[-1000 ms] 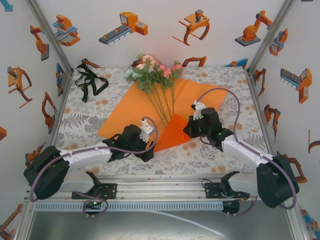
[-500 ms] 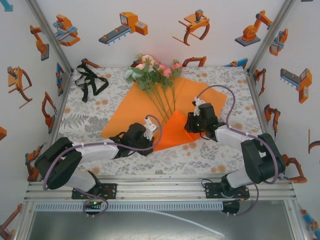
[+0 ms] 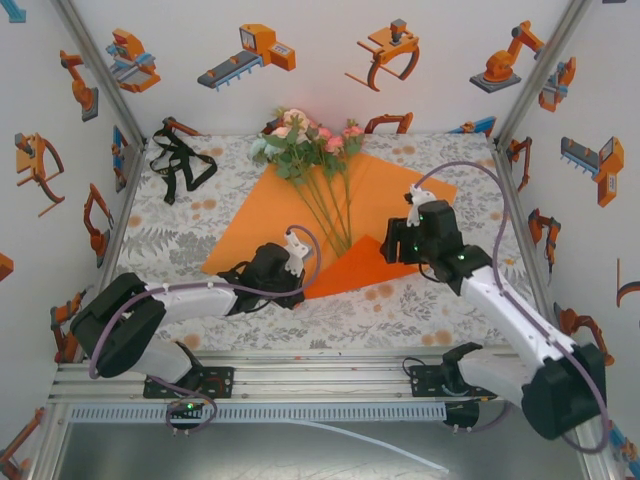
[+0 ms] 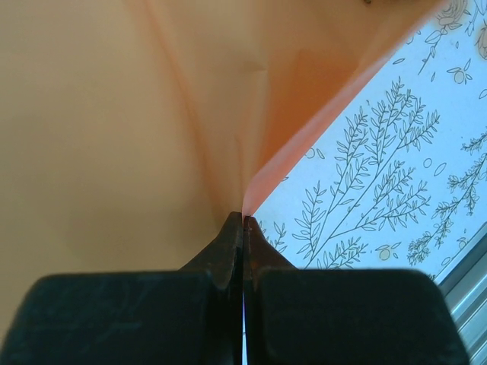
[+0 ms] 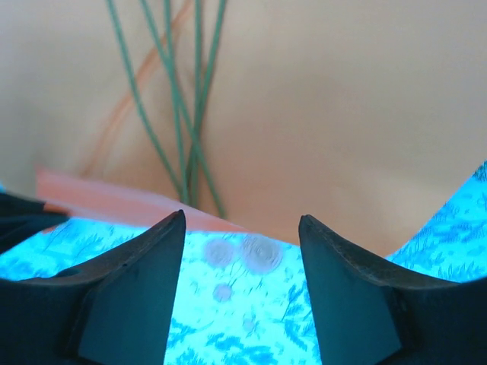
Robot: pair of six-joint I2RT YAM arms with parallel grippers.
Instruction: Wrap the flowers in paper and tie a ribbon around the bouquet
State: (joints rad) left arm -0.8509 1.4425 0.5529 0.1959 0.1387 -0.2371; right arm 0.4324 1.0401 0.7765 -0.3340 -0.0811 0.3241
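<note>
Lifted and swung rightward since the earlier frame, the right gripper (image 3: 393,247) hangs with fingers spread over the right part of the paper (image 3: 260,215), the big orange sheet lying mid-table (image 3: 440,300) with its near corner folded back toward the stem ends. The flowers (image 3: 305,145) lie on it, blooms at the far edge, and the left gripper (image 4: 243,222) pinches the fold's edge, fingers pressed together. The ribbon (image 3: 180,160) lies heaped at the far left, well apart.
</note>
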